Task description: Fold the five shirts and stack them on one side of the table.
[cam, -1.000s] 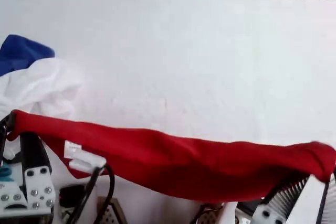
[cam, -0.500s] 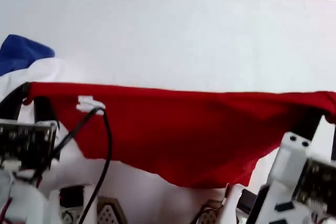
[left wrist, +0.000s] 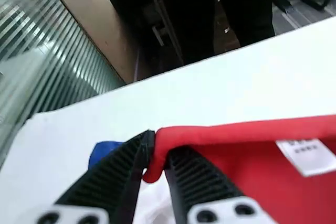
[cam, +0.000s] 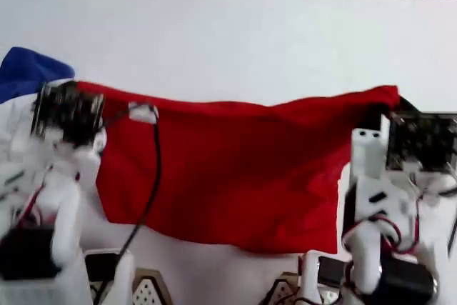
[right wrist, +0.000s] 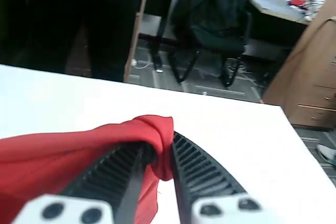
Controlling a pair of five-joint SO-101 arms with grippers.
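- 2 robot arms hold a red shirt stretched between them over a white table. Its upper edge sags slightly between the held corners, and the body drapes down toward the near side. Whether the lower hem touches the table is not clear.
- The left gripper is clenched on one upper corner of the shirt, with red cloth pinched between its ribbed black jaws. A small white label sits on the fabric just beside it.
- The right gripper is clenched on the opposite upper corner, where the cloth bunches into a knot between the jaws.
- A blue shirt lies crumpled at the left edge of the table, near the left arm.
- Judged step: the red shirt is being spread out for folding. This looks like an early stage, as no folded stack is in sight.
- The next move likely calls for both arms to lower together, edge held tight, onto the bare middle of the table, well apart from the blue shirt — letting go only once the cloth lies flat.
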